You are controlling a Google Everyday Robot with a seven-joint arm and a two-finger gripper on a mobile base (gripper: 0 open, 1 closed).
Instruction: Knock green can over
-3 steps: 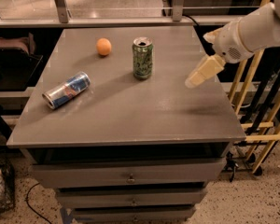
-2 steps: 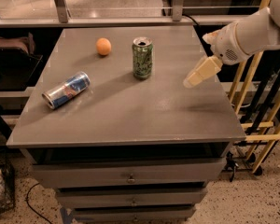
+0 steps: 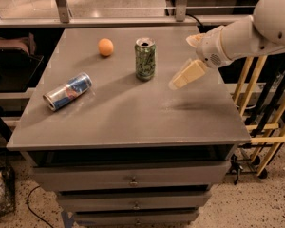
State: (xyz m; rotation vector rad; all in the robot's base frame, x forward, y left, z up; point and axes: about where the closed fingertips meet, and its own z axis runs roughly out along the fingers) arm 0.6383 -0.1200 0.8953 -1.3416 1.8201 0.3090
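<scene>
hand (image 3: 184, 71) near green can (image 3: 145, 59): fully in view | arm (image 3: 244, 32): cut by right edge

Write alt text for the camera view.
The green can stands upright on the table, the gripper hovering right of it in the image, not touching. A blue can lies on its side at left, an orange ball farther back.

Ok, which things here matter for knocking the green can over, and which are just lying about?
For the job:
green can, standing upright
gripper, hovering above the table, right of the can in view, apart from it

Lying about:
blue-and-silver can, on its side
orange ball
</scene>
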